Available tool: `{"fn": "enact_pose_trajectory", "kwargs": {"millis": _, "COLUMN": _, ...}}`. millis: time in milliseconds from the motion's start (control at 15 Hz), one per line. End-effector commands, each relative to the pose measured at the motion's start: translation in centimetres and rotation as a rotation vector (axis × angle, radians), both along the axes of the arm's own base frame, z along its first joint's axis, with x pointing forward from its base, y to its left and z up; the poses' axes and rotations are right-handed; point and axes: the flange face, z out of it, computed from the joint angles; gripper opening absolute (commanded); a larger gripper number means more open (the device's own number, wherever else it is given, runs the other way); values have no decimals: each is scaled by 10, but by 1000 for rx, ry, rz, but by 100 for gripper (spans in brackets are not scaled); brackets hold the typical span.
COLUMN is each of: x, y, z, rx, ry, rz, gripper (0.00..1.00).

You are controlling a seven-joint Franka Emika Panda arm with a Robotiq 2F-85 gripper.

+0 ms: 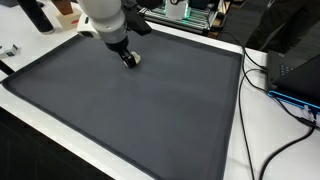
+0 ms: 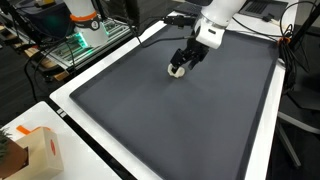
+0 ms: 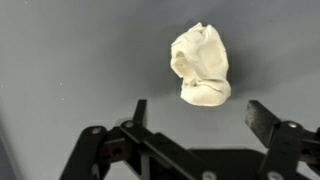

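Note:
A crumpled white lump (image 3: 202,68), like a wad of paper or cloth, lies on the dark grey mat (image 3: 70,60). My gripper (image 3: 200,118) hangs well above it with its two black fingers spread wide and nothing between them; the lump lies well below the fingertips. In both exterior views the gripper (image 1: 129,58) (image 2: 181,66) sits high over the mat's far part, with the white lump (image 1: 136,58) (image 2: 175,72) seemingly right at its tips, partly hidden by the fingers.
The mat (image 1: 130,110) fills a white-edged table. Black cables (image 1: 270,75) and a black laptop (image 1: 295,70) lie beside one edge. A cardboard box (image 2: 35,150) stands off a corner, and a rack with electronics (image 2: 85,30) stands behind.

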Motion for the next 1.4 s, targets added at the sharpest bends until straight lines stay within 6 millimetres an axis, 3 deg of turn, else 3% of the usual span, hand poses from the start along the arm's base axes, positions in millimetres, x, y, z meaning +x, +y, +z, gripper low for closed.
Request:
{"fn": "enact_pose_trajectory", "kwargs": {"millis": 0, "x": 2, "y": 24, "z": -3, "rx": -90, "ry": 9, "rz": 110, "gripper": 100}}
{"fn": "enact_pose_trajectory", "kwargs": {"millis": 733, "x": -13, "y": 79, "z": -11, "rx": -223, "ry": -20, "rz": 385, "gripper": 100}}
{"fn": "enact_pose_trajectory", "kwargs": {"millis": 1333, "x": -34, "y": 96, "z": -17, "rx": -238, "ry": -71, "rz": 523, "gripper": 100}}
